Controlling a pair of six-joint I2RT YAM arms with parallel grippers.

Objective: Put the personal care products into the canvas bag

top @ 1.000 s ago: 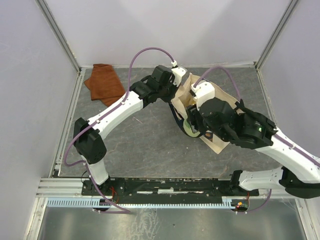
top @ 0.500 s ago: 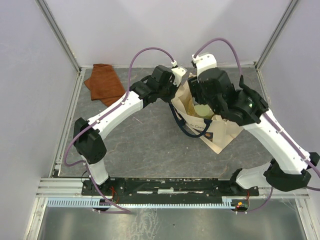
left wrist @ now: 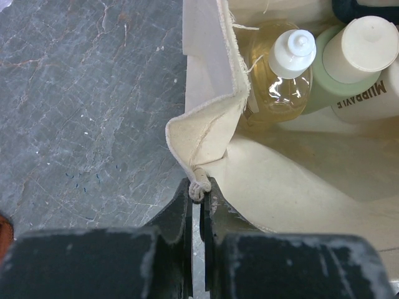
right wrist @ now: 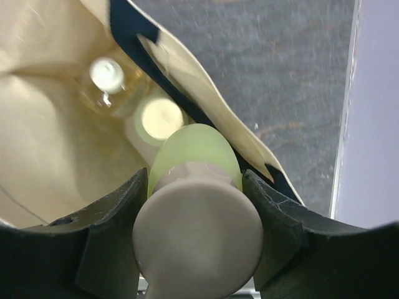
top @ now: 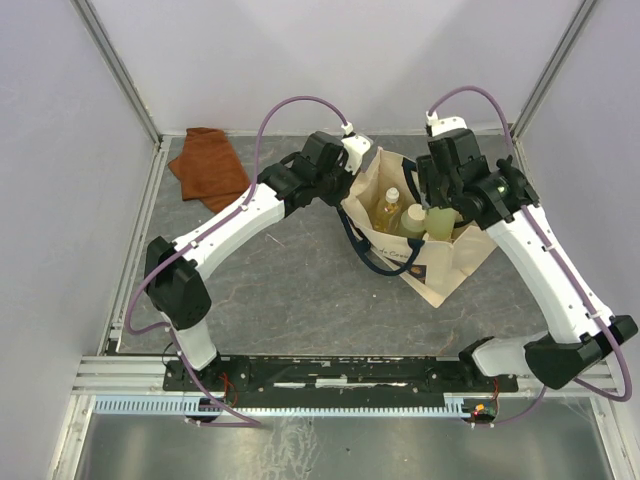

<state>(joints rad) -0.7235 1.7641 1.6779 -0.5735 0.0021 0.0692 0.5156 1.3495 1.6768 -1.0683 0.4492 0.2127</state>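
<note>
My right gripper [right wrist: 194, 180] is closed on a pale green bottle [right wrist: 194, 149] with its jaws wide apart, one jaw on each side just under its cream cap [right wrist: 198, 240]. The cap faces my wrist camera. The bottle's long axis runs straight away from the gripper, base first, down into the open mouth of the canvas bag [top: 440, 270]. Past that base, deeper in the bag, I see three products already inside. One is the amber bottle [left wrist: 280, 87], standing upright with its white spout up, another is a second green bottle [left wrist: 327, 81] touching it, and the third is a white bottle with lettering. The held bottle hangs on the side of the amber and second green bottles that lies toward the bag's navy-trimmed rim [right wrist: 187, 81], and its base is close to that rim. I judge the coming move to be a straight descent along the bottle's own axis, drifting if anything toward the right end of the bag. I cannot tell from here whether the base already rests on the bag's floor. On the opposite side, my left gripper [left wrist: 199, 193] is pinched shut on a corner of the bag's rim, propping the mouth open over the worktop [top: 290, 270]. The fourth bottle is the white one, beside the green one inside the bag.
</note>
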